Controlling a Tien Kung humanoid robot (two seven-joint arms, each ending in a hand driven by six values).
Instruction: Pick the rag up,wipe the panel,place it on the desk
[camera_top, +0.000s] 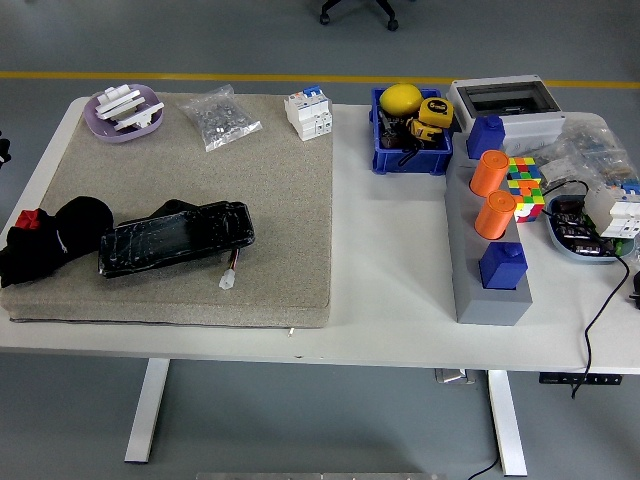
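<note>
Lengthwise, the black panel (176, 238) runs left-right, right end tilted toward the mat's far edge; only the tip of the left robot hand shows, no writing is legible.

The black rag (50, 240) lies bunched at the beige mat's (280, 200) left edge.

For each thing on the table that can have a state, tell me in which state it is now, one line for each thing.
black rag: crumpled, at the mat's left edge, not held.
panel: flat on the mat, wrapped in clear film, touching the rag.
white connector: loose on the mat.
clear bag: lying on the mat, crinkled.
purple dish: holds white parts.
blue bin: full of items.
grey box: lid shut.
</note>
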